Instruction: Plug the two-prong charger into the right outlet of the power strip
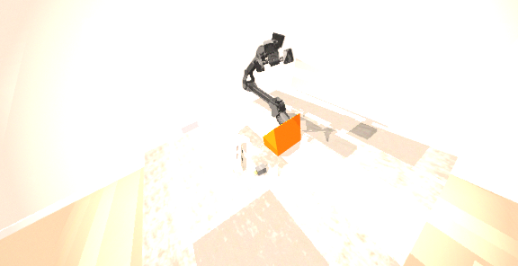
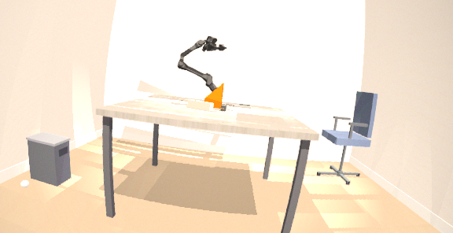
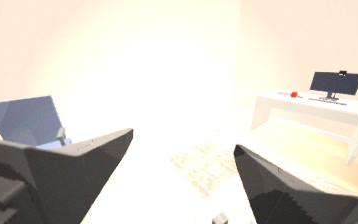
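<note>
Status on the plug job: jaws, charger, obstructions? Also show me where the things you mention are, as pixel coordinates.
Jaws (image 1: 280, 57) (image 2: 217, 48) open, empty, raised over the table. Charger (image 1: 261, 170) (image 2: 223, 108) (image 3: 220, 219) on tabletop, unplugged. Orange wedge (image 1: 288, 134) (image 2: 216, 98) near charger, possible obstruction.

In the top view, glare washes out the tabletop around the power strip (image 1: 243, 156), left of center, blurring its outline. The small charger (image 1: 261, 170) (image 3: 220, 219) is too coarse for its prongs to be made out; the wrist view's bottom edge cuts it off. Both gripper fingers run off the lower corners there.
</note>
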Available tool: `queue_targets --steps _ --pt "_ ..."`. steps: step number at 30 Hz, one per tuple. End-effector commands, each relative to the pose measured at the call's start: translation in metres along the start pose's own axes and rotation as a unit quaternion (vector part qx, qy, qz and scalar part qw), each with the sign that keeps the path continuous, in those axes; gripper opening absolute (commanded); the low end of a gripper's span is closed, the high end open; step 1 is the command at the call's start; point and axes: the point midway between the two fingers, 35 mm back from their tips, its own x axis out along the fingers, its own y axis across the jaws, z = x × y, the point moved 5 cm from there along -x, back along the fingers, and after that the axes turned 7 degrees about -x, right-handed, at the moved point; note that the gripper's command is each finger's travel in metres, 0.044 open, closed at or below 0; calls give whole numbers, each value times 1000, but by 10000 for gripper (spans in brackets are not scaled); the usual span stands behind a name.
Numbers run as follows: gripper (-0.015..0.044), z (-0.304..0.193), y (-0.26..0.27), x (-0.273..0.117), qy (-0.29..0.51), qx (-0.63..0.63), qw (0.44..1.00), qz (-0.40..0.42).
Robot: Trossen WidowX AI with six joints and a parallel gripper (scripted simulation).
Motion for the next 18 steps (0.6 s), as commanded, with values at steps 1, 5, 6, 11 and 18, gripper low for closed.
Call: queue_targets --steps 1,5,6,11,18 --pt "440 1 0 10 18 11 1000 -10" --pt "440 0 0 23 40 20 999 -26" --pt "440 0 -1 27 46 23 998 -30" --pt "440 -2 -3 44 73 35 995 -50" --pt "440 -6 -7 69 111 54 989 -78"
